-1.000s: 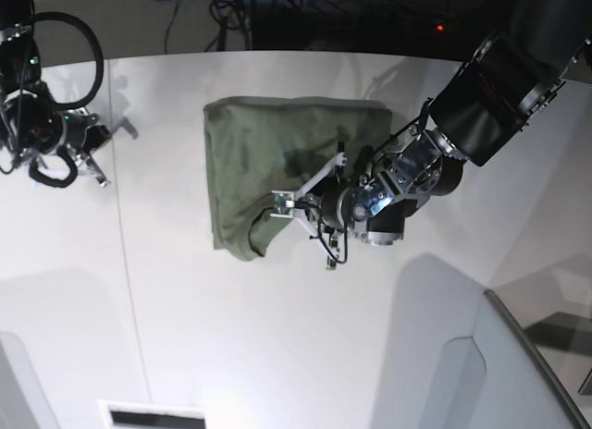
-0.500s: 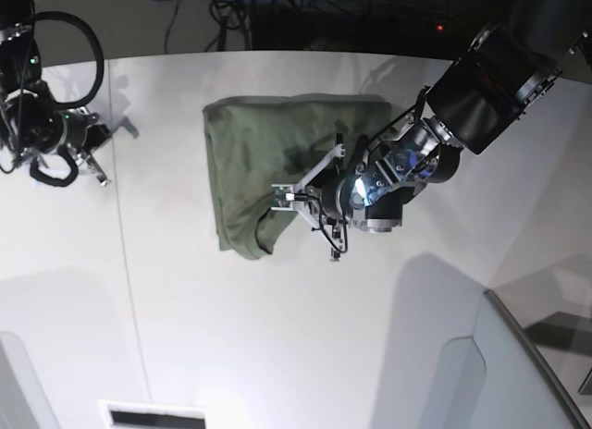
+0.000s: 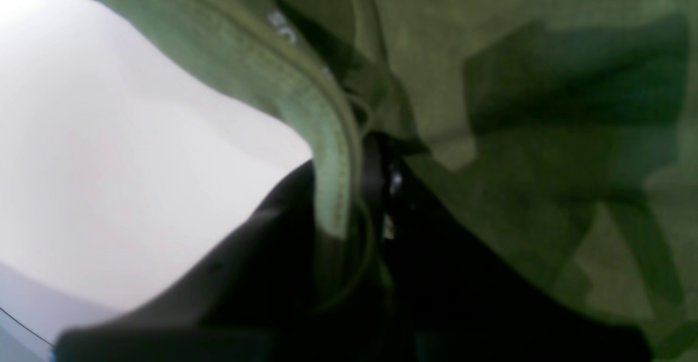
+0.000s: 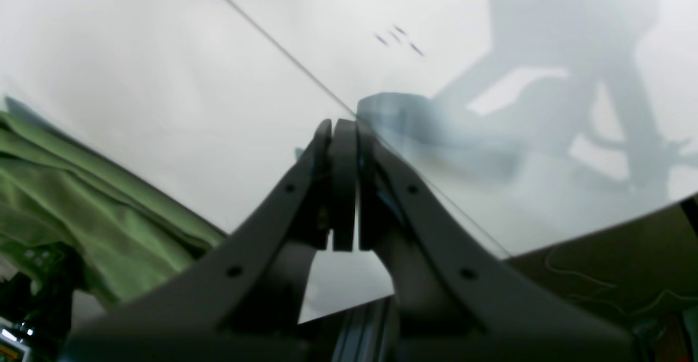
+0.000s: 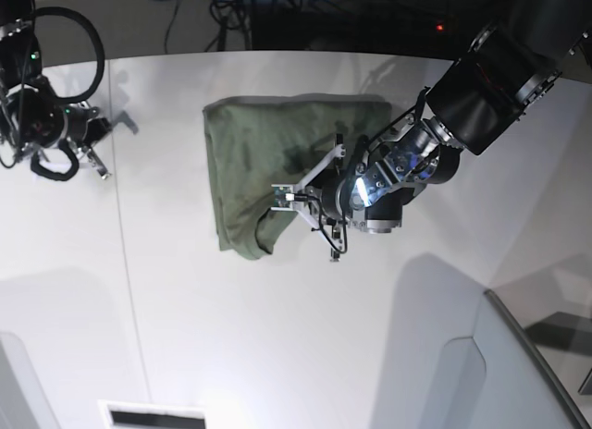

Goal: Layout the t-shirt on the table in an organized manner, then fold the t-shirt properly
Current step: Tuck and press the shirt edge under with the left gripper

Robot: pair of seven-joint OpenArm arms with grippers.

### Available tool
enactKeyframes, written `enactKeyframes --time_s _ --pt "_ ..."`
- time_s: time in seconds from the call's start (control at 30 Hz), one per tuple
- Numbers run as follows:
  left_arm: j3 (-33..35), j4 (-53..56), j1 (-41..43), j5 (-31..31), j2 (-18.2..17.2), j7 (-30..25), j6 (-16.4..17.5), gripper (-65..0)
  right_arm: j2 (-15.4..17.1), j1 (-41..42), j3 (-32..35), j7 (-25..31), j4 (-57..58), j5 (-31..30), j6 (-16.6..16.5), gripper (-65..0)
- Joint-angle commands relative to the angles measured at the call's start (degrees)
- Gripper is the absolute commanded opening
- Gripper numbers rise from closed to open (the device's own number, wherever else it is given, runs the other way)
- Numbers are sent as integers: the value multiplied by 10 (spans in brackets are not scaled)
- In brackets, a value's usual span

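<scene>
The olive-green t-shirt (image 5: 254, 152) lies bunched in a rough rectangle on the far middle of the white table (image 5: 277, 337). My left gripper (image 5: 280, 196) is at the shirt's near right edge, shut on it. In the left wrist view the ribbed collar (image 3: 332, 149) runs down between the dark jaws of the left gripper (image 3: 360, 187), with the rest of the t-shirt (image 3: 545, 106) behind. Far to the left of the shirt, my right gripper (image 5: 105, 148) rests on the table. Its fingers (image 4: 343, 187) are pressed together with nothing between them. The t-shirt (image 4: 71, 198) shows at that view's left edge.
A thin dark seam (image 5: 125, 263) runs down the table's left part. A grey angled panel (image 5: 527, 373) stands at the near right corner. A white slotted piece (image 5: 153, 415) sits at the near edge. Cables and dark gear lie beyond the curved far edge.
My left arm has shifted a little towards the far side, still holding the cloth, and the shirt's near fold moved with it. The right arm has drifted slightly towards the far side.
</scene>
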State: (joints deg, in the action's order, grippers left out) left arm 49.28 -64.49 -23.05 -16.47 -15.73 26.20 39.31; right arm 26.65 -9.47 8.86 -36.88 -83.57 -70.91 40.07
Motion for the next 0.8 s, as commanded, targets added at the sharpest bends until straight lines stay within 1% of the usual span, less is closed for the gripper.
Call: enactKeyframes --time_s 0.0,0.1,0.17,0.23,0.27,0.37,0.6,0.77 --pt "-1 -3 -14 -6 -2 10 7 -647 9 6 -3 2 -10 -3 -1 -650" --pt "-1 -2 -21 -6 -2 10 7 -446 9 6 -3 2 -10 -3 -1 -650" --pt "-2 -3 -22 -6 -2 10 7 -339 9 6 -2 2 -10 -3 -1 -650" --pt "-2 -3 -33 -7 -2 10 7 -265 9 6 -2 1 -10 -3 -1 -650" --pt "-2 -1 -37 -7 -2 10 7 -244 9 6 -2 1 -10 -3 -1 -650" --pt "-2 -3 -48 -7 -2 10 7 -209 9 6 -2 1 -10 -3 -1 -650" --pt "-2 -3 -99 -5 -2 10 7 -207 8 6 -2 1 -10 -3 -1 -650" --pt "-2 -3 -115 -2 -2 10 7 -207 8 6 -2 1 -10 -3 -1 -650"
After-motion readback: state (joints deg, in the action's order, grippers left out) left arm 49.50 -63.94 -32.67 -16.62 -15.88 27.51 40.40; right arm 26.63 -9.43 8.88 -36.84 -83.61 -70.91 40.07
